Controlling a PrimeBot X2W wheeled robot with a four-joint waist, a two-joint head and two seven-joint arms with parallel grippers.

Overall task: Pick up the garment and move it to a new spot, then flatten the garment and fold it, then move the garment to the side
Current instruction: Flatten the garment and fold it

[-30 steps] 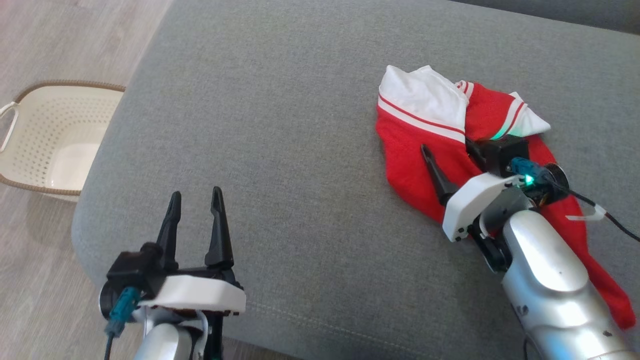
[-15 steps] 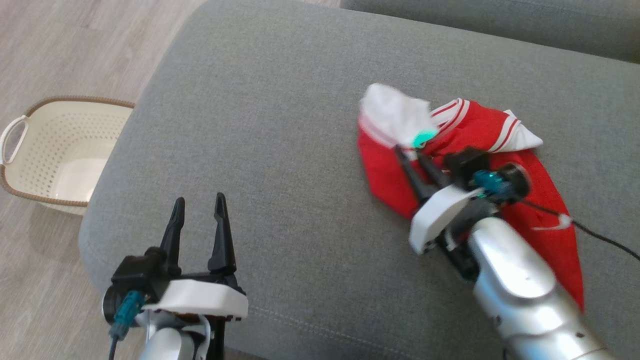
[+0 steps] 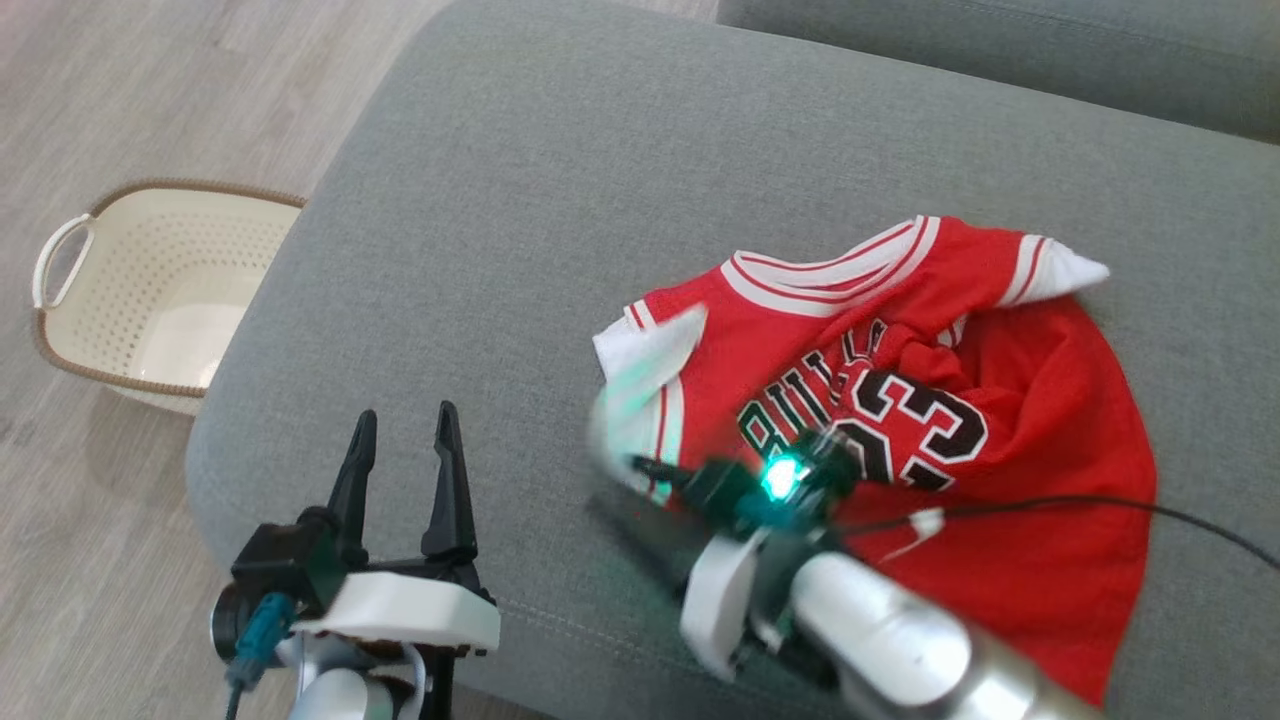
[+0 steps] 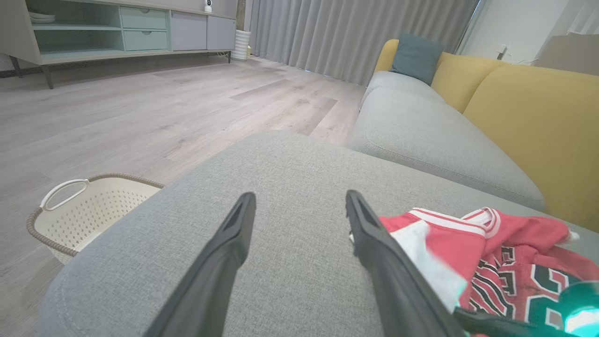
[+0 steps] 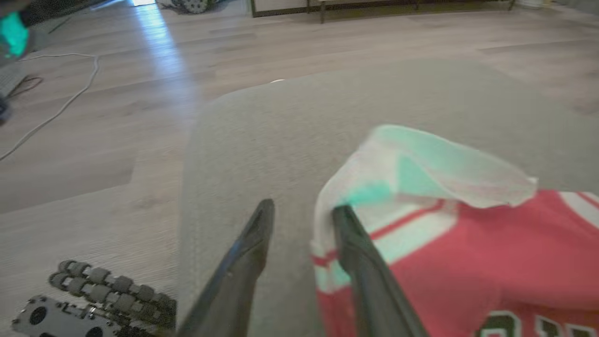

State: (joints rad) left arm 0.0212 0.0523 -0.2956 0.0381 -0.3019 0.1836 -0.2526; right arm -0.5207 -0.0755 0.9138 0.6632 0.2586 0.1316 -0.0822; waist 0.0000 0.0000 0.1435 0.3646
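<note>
Floor: pale wood planks, running off to the left of the left gripper and beyond its fingertips.
Sofa cushion: grey woven fabric, lying beneath both grippers and stretching ahead of them.
Garment: red jersey with white striped trim and black lettering, face up. It is lying rumpled on the cushion, to the right of the left gripper and slightly ahead of it. Its near white sleeve is sitting at the right gripper's fingertips, lifted a little and blurred.
Basket: cream, perforated, with a brown woven rim. It is standing on the floor, ahead of the left gripper and to its left, off the cushion.
Right gripper: is hovering low over the garment's near left corner, blurred in the head view. Its fingers are standing parted, with the sleeve's white hem lying against the inner side of one finger and not clamped.
Left gripper: is hanging over the cushion's near edge with fingers spread wide, holding nothing and clear of the garment.
Cable: thin, black, trailing across the garment behind the right gripper.
</note>
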